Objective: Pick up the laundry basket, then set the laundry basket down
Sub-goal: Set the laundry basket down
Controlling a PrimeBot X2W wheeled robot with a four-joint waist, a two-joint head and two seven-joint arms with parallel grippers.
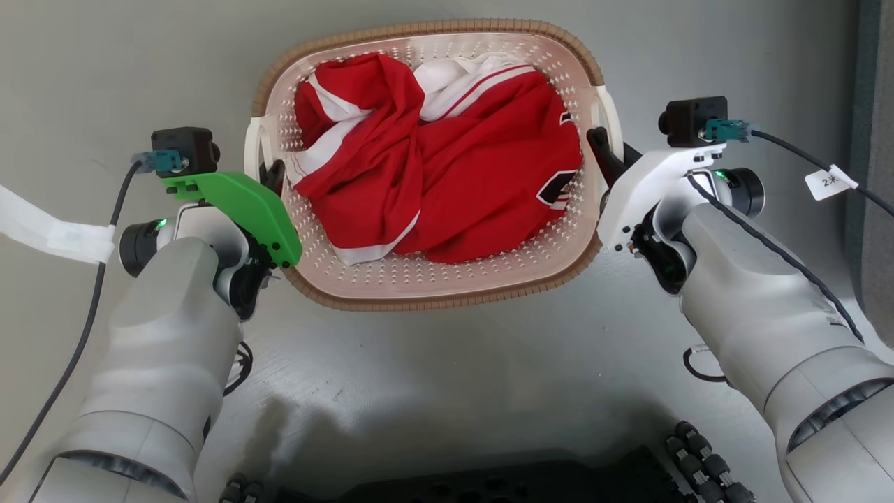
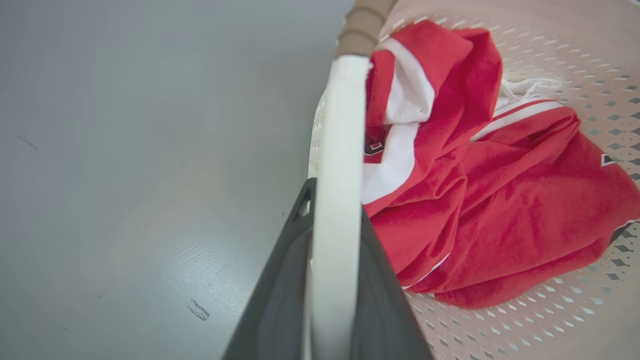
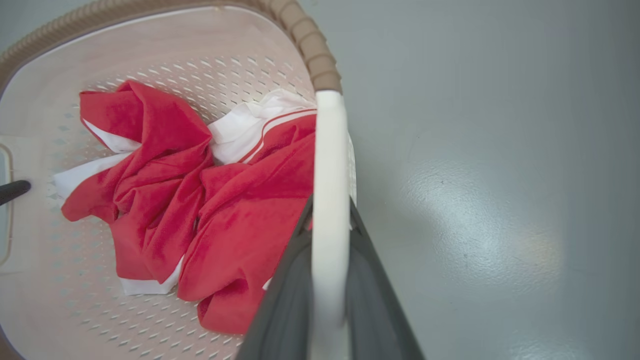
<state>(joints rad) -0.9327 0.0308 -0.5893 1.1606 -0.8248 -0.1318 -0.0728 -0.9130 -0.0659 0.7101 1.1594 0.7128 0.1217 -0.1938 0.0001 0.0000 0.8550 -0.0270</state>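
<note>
Currently the laundry basket (image 1: 433, 302) sits centred before the robot on the grey floor (image 1: 447, 377), holding a crumpled red and white garment (image 1: 447, 161). Whether its base rests on the floor or hangs clear of it cannot be told.

Its long axis runs side to side across the robot, with one white loop handle at each short end. The left gripper (image 1: 274, 175) meets the left handle (image 2: 337, 150); the right gripper (image 1: 599, 143) meets the right handle (image 3: 327, 200). Neither arm is nearer; the hold looks even.

In the left wrist view the dark fingers (image 2: 280, 300) flank the handle bar, one outside and one inside the basket wall, pressed against it. The right wrist view shows the same arrangement of fingers (image 3: 280, 310). Both grippers are judged clenched on their handles.

Judgement: the coming move turns on both grippers opening together to let go of the handles, leaving the basket in place
</note>
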